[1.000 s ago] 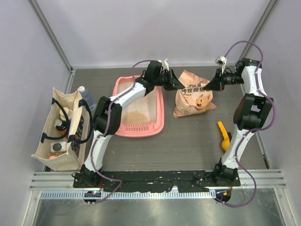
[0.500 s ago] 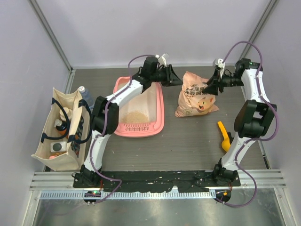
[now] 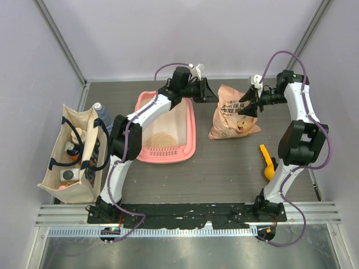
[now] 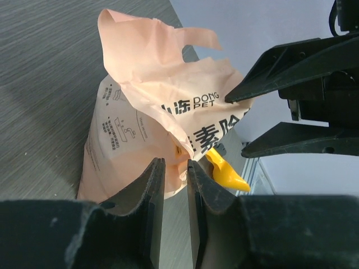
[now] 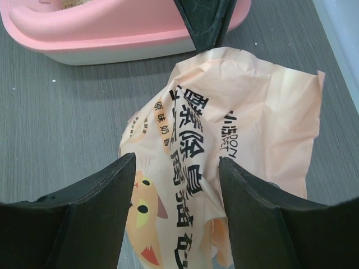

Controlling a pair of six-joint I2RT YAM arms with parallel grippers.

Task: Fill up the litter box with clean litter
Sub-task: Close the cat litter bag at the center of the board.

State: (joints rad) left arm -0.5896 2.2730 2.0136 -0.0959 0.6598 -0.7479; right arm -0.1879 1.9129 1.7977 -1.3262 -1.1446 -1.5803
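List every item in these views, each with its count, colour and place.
Pink rectangular plastic litter box: one, pink, left of centre on the table.
Tan granular clean litter: one pile, tan-beige, inside the box, toward its near end.
Peach printed plastic bag: one, peach with a cartoon cat, right of the box.
Yellow-orange plastic scoop: one, on the table by the right arm.
Beige fabric tote bag: one, beige with dark handles, far left, with items inside.
Clear bottle: one, at the tote's far end.
Dark grey table: one.
Left hand: black, fingers nearly closed at the bag's top edge; grip unclear.
Right hand: black, open over the bag.
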